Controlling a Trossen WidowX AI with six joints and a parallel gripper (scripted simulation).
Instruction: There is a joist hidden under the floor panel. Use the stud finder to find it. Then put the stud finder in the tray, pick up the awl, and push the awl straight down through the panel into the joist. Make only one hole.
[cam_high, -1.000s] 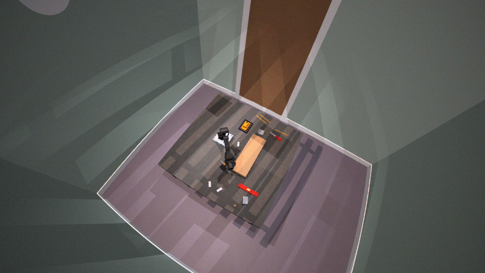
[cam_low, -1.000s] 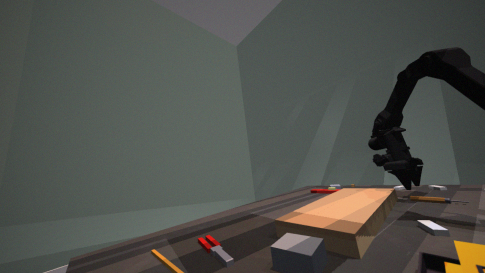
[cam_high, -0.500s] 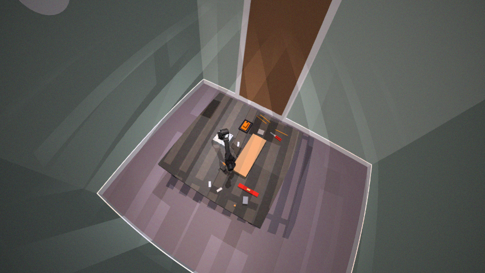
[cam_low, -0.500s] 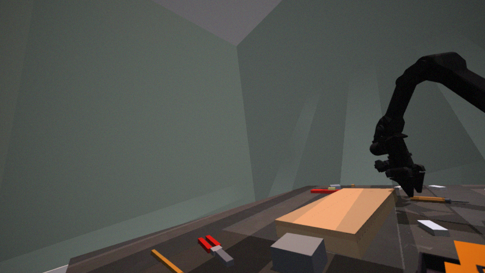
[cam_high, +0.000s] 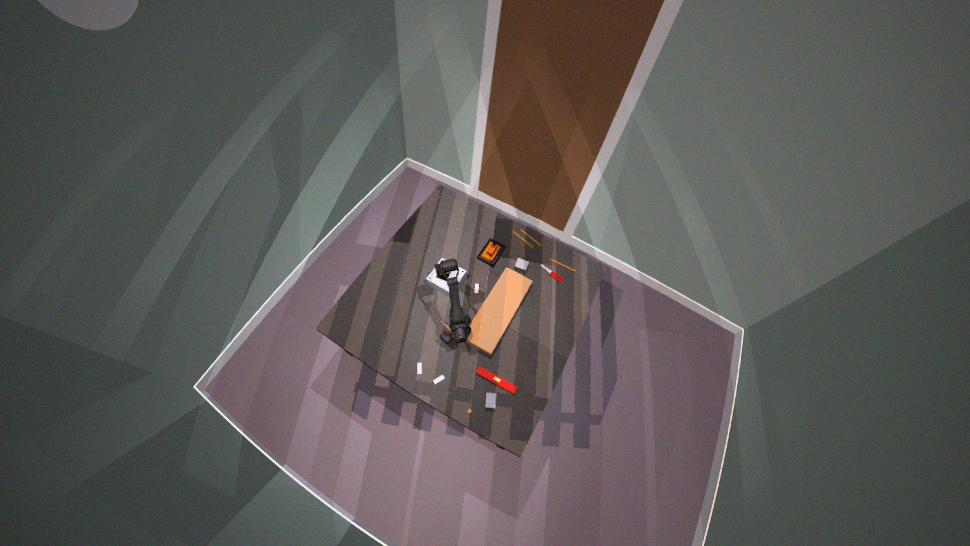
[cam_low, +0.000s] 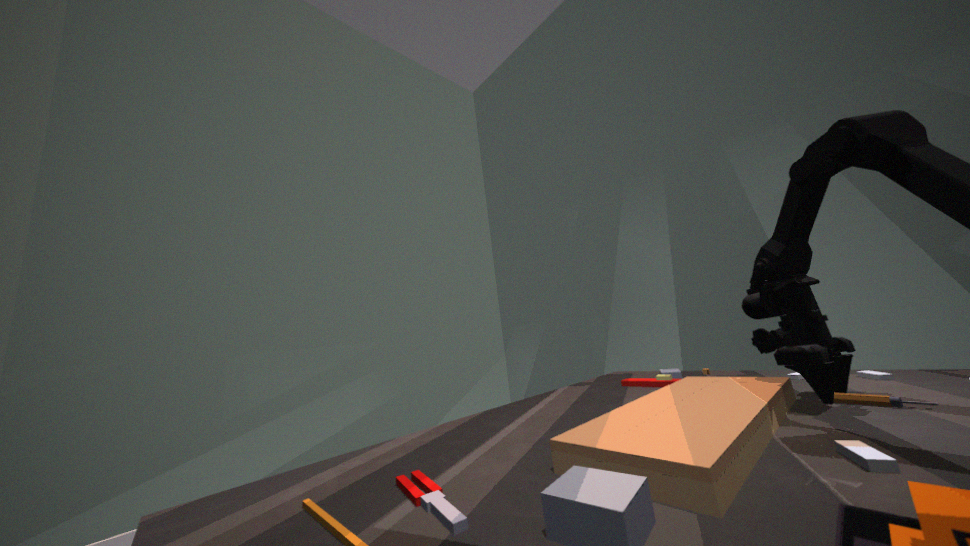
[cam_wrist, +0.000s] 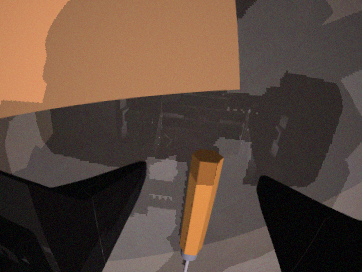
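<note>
The awl (cam_high: 445, 326) (cam_low: 865, 399) (cam_wrist: 200, 215) lies on the table beside the panel's end, orange handle toward the panel, metal shaft pointing away. My gripper (cam_low: 837, 389) (cam_wrist: 202, 176) is open and low over the handle, with a fingertip on each side and a gap to both in the wrist view. The arm hides the fingertips in the top view. The floor panel (cam_high: 504, 309) (cam_low: 678, 420) (cam_wrist: 125, 50) is a long light-wood slab; I see no hole in the parts in view. The orange stud finder (cam_high: 491, 251) (cam_low: 940, 505) sits in the black tray (cam_high: 485, 260).
A grey block (cam_high: 521, 263) (cam_low: 597, 501) stands at the panel's far end, near a red-handled tool (cam_high: 556, 276) (cam_low: 444, 510). A red level (cam_high: 485, 374) (cam_low: 648, 382) and another grey block (cam_high: 490, 400) lie beyond the near end. A small white piece (cam_high: 476, 288) (cam_low: 865, 454) lies beside the panel.
</note>
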